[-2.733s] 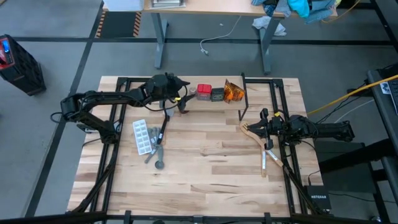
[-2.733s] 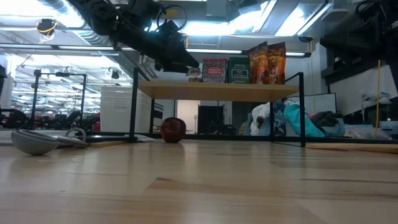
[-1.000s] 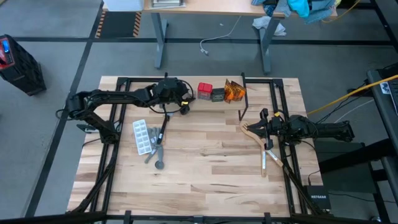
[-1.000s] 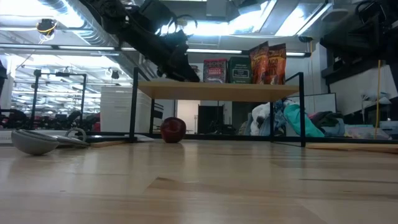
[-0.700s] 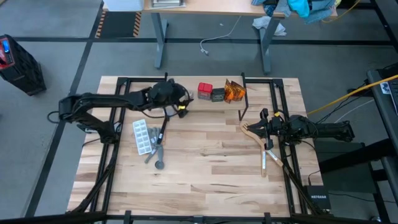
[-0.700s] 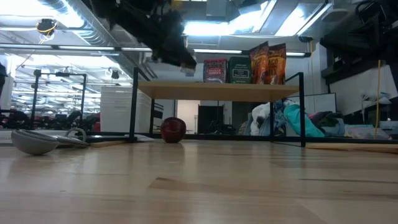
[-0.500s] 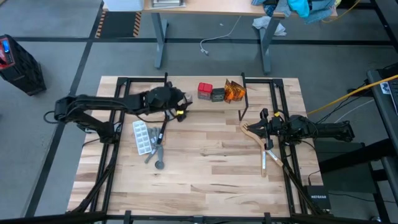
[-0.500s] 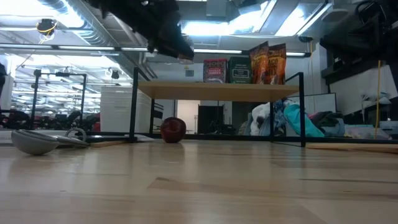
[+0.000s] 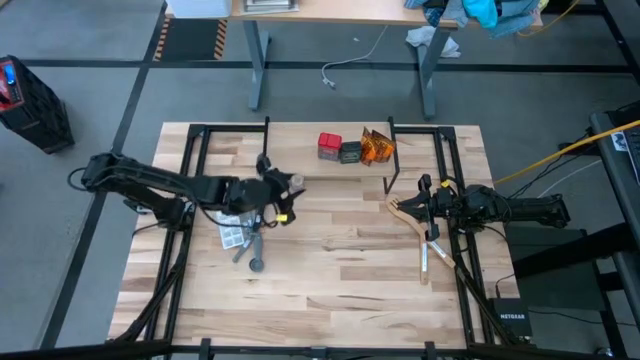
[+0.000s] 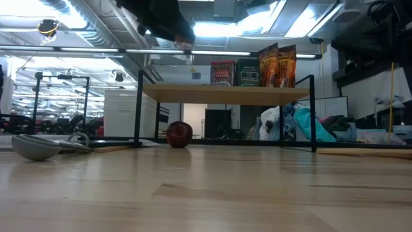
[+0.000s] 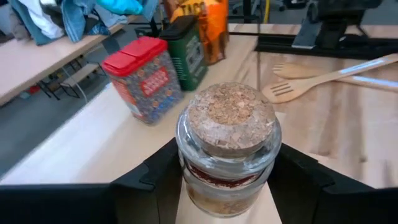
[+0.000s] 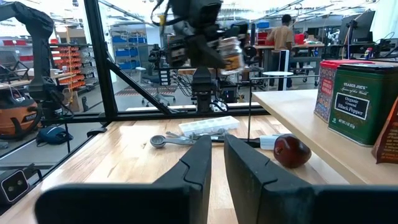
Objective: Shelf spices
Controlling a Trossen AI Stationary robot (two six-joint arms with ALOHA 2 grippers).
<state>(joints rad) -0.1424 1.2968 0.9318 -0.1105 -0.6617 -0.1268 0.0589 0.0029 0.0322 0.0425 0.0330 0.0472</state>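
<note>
3 spices already stand on the shelf (image 9: 300, 130): the red box (image 9: 329, 146), the dark grey box (image 9: 349, 152) touching it, and the orange packets (image 9: 376, 148) at the end of that row. The fourth, a small cork-stoppered jar (image 11: 227, 146), is clamped between the fingers of the left gripper (image 9: 283, 196), which hangs in the air over the middle of the table, right at the shelf's front edge and close to the white blister tray (image 9: 232, 234). From the left wrist view the jar sits upright in the grip, with the red box and the dark grey box ahead of it on the plank. The step in hand looks like the carry of this last jar away from the shelf. The next move would call for bringing it further from the shelf, out over the open table top. The right gripper (image 9: 426, 203) waits at the table's right side near the wooden fork (image 9: 410, 210), its fingers nearly closed and holding nothing, as the right wrist view shows.
</note>
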